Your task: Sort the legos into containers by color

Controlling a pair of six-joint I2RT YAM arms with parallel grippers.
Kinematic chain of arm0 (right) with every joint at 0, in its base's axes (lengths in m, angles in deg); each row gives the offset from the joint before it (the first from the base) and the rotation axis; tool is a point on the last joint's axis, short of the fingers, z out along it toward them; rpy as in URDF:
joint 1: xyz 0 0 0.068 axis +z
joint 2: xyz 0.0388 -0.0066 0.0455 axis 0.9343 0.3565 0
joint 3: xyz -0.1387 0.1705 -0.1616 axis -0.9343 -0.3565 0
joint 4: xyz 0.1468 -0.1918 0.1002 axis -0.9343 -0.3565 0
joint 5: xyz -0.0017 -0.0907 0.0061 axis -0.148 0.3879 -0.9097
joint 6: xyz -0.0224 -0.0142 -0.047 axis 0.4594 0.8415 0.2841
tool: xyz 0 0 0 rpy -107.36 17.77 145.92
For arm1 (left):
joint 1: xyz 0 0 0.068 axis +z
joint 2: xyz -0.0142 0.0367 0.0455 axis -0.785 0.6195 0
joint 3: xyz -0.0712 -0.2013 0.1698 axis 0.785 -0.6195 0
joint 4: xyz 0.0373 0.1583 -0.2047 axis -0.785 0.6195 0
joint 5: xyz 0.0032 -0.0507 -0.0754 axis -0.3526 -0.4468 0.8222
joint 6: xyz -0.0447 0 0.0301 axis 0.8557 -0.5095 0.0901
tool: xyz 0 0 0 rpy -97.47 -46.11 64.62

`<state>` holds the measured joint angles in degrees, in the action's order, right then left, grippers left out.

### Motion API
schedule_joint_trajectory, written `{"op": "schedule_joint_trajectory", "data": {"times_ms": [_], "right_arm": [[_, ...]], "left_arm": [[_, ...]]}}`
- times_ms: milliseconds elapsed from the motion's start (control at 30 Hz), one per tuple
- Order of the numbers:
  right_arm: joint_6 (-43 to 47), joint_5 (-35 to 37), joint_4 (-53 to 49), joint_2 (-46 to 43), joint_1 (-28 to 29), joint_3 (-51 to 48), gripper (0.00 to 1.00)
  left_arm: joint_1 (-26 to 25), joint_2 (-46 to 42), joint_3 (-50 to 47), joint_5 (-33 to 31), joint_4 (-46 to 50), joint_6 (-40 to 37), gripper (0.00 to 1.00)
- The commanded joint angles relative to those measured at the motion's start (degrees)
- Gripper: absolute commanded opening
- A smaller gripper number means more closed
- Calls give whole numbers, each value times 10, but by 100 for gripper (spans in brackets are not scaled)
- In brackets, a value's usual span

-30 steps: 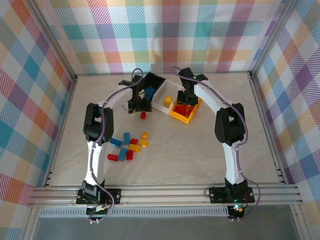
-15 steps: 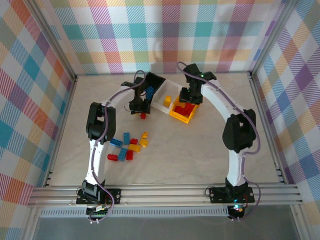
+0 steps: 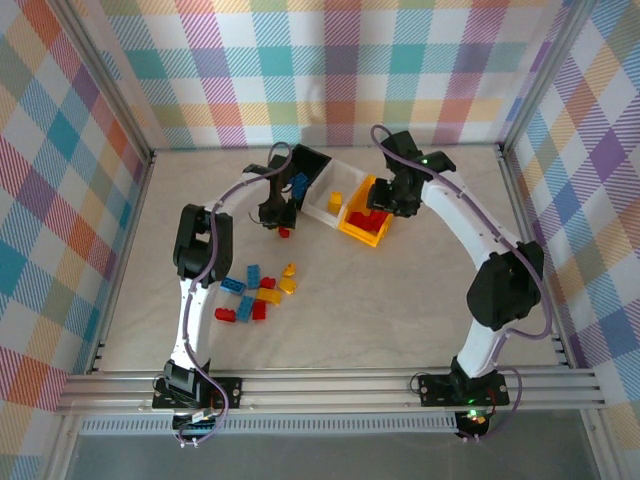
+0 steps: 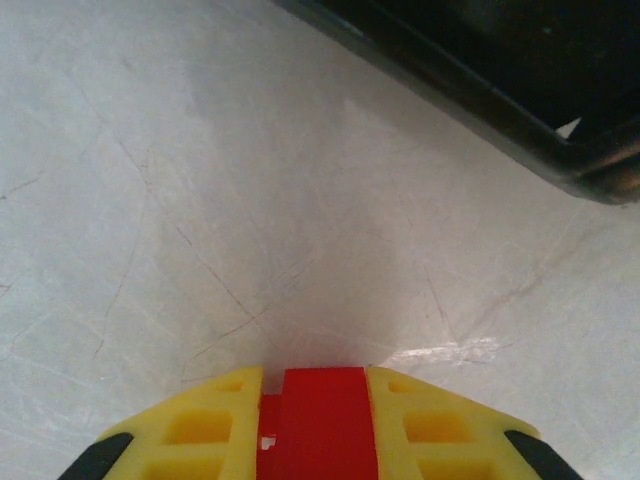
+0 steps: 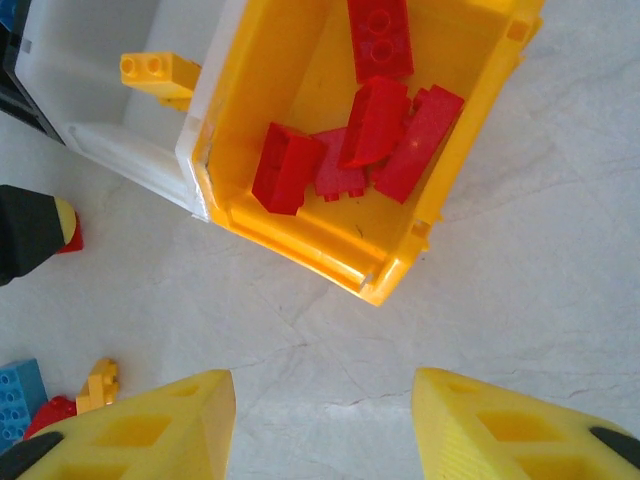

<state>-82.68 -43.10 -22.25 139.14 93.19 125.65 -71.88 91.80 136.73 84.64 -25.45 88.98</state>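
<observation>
**A:** The left gripper (image 3: 278, 220) is clenching a red brick (image 4: 320, 425) between its yellow fingers (image 4: 215, 425), just in front of the black bin (image 3: 312, 165). So where is that brick going?

**B:** Judging by what is lying in each, the yellow-orange bin (image 5: 300, 240), which is holding several red bricks (image 5: 372, 120). A yellow brick (image 5: 160, 72) is sitting in the white bin (image 5: 100, 40) and a blue brick (image 3: 300, 183) in the black one.

**A:** And the white bin is standing between the other two.

**B:** Right, so the arm is needing a straight lift first, then a crossing high over the white bin's walls, with the release coming only once the brick is hanging well inside the yellow-orange rim. The right gripper (image 5: 322, 420) is hovering near that same bin, jaws parted and grasping nothing. It is crowding the drop spot, so it probably ought to be giving way.

**A:** What is proving hard to read?

**B:** The bottom edge of the left wrist view is cutting off the brick, so the depth of the grasp is unclear, and I cannot tell whether the brick is resting on the table (image 4: 250, 180) or just clearing it. The black bin's inside is showing only as darkness there. From above, the loose pile (image 3: 255, 295) is too small to tell which bricks are overlapping.
</observation>
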Motion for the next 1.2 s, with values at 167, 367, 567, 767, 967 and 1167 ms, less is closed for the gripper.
{"op": "schedule_joint_trajectory", "data": {"times_ms": [167,367,567,767,967,1167], "right_arm": [[-34,-5,11,-78,5,-70,51],[-59,-16,37,-178,4,-184,54],[-76,-38,45,-261,3,-259,54],[-82,-73,51,-327,3,-299,54],[-97,-77,39,-394,3,-329,54],[-93,-74,24,-416,3,-340,55]], "left_arm": [[-31,-103,3,3,33,35,18],[-100,-107,77,70,16,82,19],[-150,-29,176,111,-7,100,19],[-174,57,273,124,-40,100,20],[-175,128,334,120,-58,94,21],[-178,149,356,113,-59,92,33]]}}
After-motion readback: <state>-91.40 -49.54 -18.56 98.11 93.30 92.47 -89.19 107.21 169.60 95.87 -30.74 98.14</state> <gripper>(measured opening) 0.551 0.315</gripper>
